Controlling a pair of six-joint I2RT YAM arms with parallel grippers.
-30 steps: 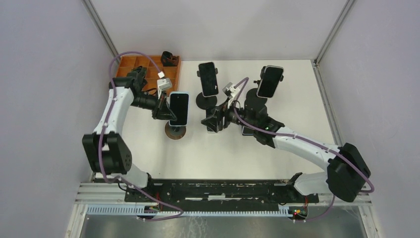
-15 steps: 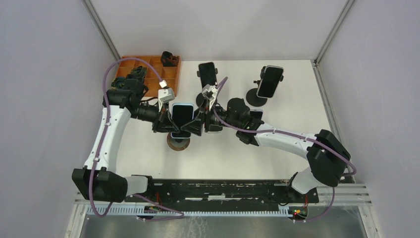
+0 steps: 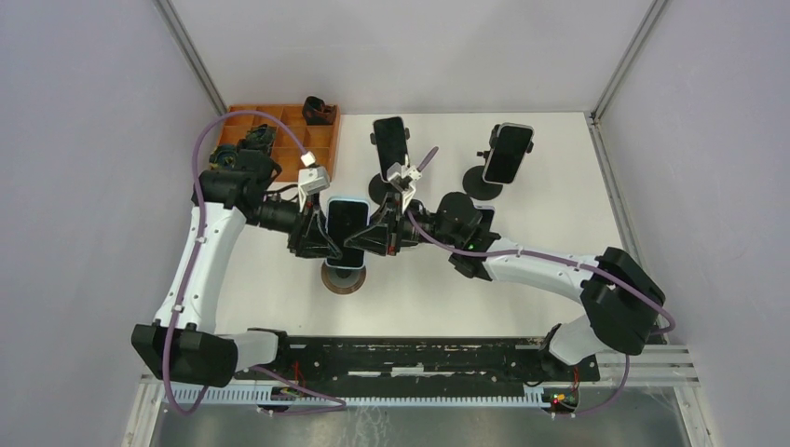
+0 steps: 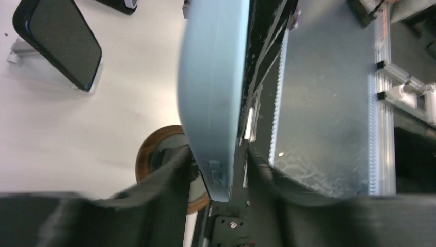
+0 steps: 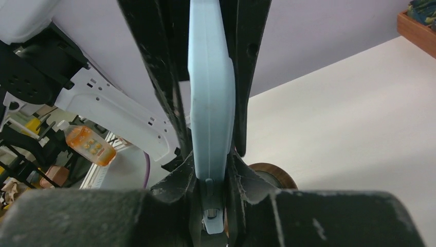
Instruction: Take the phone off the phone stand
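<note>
Entry: legible markings. I can read no text, label, brand, number or sign in any of my three views. The phone (image 3: 345, 228) in its pale blue case shows a dark screen from above, and where its edge sits close to my wrist cameras I make out no lettering on it.
</note>
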